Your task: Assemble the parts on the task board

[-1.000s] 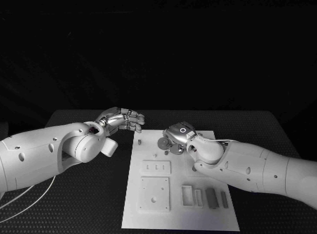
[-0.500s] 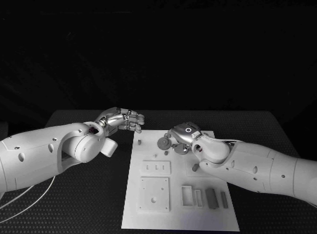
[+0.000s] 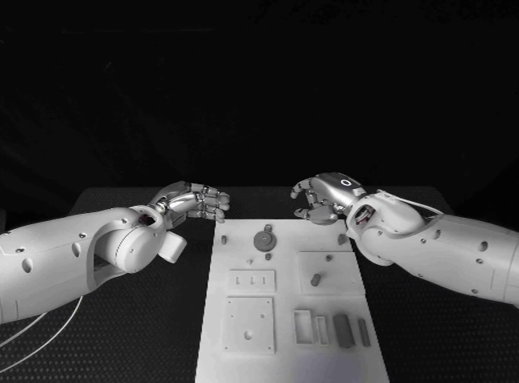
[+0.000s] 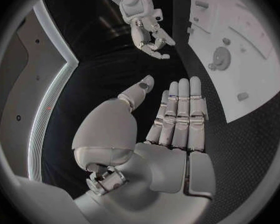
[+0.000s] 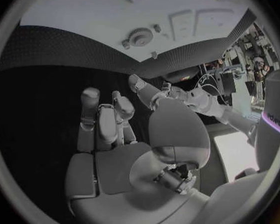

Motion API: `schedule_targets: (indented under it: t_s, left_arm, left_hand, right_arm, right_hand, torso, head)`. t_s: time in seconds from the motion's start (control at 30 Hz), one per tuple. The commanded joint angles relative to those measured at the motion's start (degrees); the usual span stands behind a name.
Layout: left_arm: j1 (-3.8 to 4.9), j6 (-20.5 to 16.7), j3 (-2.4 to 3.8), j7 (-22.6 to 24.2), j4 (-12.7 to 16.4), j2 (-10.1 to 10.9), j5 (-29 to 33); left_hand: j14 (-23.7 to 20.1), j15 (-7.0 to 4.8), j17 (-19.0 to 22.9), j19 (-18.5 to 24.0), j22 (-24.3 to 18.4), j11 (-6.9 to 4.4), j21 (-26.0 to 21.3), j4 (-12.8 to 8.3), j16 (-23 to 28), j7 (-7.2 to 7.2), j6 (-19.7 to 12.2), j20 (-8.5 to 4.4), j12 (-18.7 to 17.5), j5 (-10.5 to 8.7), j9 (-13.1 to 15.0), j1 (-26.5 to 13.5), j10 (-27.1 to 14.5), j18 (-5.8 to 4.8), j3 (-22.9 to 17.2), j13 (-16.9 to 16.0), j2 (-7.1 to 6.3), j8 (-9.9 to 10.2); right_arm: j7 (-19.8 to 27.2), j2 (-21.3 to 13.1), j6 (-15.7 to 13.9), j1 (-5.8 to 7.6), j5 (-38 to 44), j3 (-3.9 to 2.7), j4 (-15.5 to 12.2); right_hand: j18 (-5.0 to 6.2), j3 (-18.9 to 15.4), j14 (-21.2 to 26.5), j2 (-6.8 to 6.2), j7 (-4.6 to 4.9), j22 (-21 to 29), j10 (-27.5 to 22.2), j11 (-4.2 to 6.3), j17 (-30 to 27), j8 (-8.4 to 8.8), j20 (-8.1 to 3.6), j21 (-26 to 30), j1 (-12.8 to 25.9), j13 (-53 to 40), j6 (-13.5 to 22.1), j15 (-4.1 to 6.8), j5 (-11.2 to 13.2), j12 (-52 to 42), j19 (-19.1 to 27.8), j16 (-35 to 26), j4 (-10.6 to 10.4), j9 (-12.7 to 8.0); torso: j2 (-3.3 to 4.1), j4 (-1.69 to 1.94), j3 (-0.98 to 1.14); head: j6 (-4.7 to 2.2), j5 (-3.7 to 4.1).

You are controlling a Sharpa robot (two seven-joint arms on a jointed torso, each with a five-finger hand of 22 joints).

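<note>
So, left hand [image 3: 194, 201]: hovering over the black table [image 3: 133, 319] just past the far left corner of the task board [image 3: 288, 351], holding nothing; fingers are lying straight and side by side in the left wrist view, thumb apart.
Task board: lying in the middle of the table, long side running away from the robot.
Round gear-like part [image 3: 264, 238]: sitting on the far end of the board, between the two hands, touching neither.
Small peg [image 3: 316, 279]: resting on a raised square plate near the board's middle.
Near-end parts: a slotted block [image 3: 303, 327] and narrow bars [image 3: 343, 330] are lying side by side by the near right corner; a square plate with a hole [image 3: 249, 325] is sitting to their left.
Right hand [image 3: 324, 198]: hanging above the far right corner of the board, fingers loosely curling with gaps between them, gripping nothing.
</note>
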State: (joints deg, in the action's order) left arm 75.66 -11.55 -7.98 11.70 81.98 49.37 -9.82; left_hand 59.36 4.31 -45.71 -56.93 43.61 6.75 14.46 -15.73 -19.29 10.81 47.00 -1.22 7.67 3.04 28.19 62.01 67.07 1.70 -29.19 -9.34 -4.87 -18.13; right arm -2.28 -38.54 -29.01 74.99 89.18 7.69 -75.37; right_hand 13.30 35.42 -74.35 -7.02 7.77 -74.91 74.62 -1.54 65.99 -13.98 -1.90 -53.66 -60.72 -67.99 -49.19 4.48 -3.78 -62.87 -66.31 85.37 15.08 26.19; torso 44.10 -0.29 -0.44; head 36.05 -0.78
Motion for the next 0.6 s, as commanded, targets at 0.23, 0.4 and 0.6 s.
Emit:
schedule_targets:
  t_s: [0.23,0.4,0.6]
  left_arm:
    - [0.06,1.71,0.04,1.04,-0.83,-0.57,-0.14]
    - [0.05,1.89,0.03,1.10,-1.17,-0.83,-0.14]
    - [0.04,1.95,0.03,1.13,-1.24,-0.75,-0.14]
  left_hand:
    - [0.41,0.17,-0.19,0.38,0.10,-0.06,-0.26,-0.05,0.32,-0.19,0.67,0.02,0.19,-0.23,0.18,-0.25,0.47,1.17,0.29,-0.15,0.24,-0.43]
    - [0.39,0.17,-0.21,0.40,0.11,-0.05,-0.27,-0.06,0.36,-0.20,0.68,0.02,0.15,-0.23,0.18,-0.26,0.45,1.16,0.31,-0.15,0.23,-0.43]
    - [0.38,0.18,-0.25,0.42,0.12,-0.01,-0.31,-0.10,0.42,-0.21,0.63,0.03,0.06,-0.23,0.17,-0.28,0.35,1.16,0.33,-0.15,0.20,-0.39]
  right_arm:
    - [15.78,-5.41,8.56,0.30,-22.20,-0.34,2.96]
    - [17.23,-7.53,10.63,-0.32,-21.98,-0.30,6.09]
    - [17.97,-8.64,10.35,-1.97,-20.51,-0.28,9.78]
  right_hand:
    - [1.70,-0.58,4.59,0.09,0.55,-1.02,-3.91,-0.35,-3.69,-0.21,0.83,1.09,0.22,1.17,-0.17,-0.38,-0.10,2.40,2.16,-1.55,0.82,-0.26]
    - [1.70,-0.94,6.22,-0.49,0.41,-1.08,-4.69,-0.23,-4.90,-0.19,1.28,1.38,0.18,1.10,0.01,-0.32,-0.10,2.57,2.94,-2.05,1.03,-0.34]
    - [1.70,-1.11,7.85,-1.73,0.12,-1.12,-5.42,0.03,-6.00,-0.13,1.73,1.65,0.01,1.06,0.34,-0.13,-0.11,2.78,3.74,-2.50,0.94,-0.44]
  torso:
    - [-0.79,-1.15,-0.07]
    - [-1.05,-1.49,0.10]
    - [-1.15,-1.83,0.30]
  head:
    - [-0.41,0.24]
    - [-0.47,0.41]
    - [-0.47,0.65]
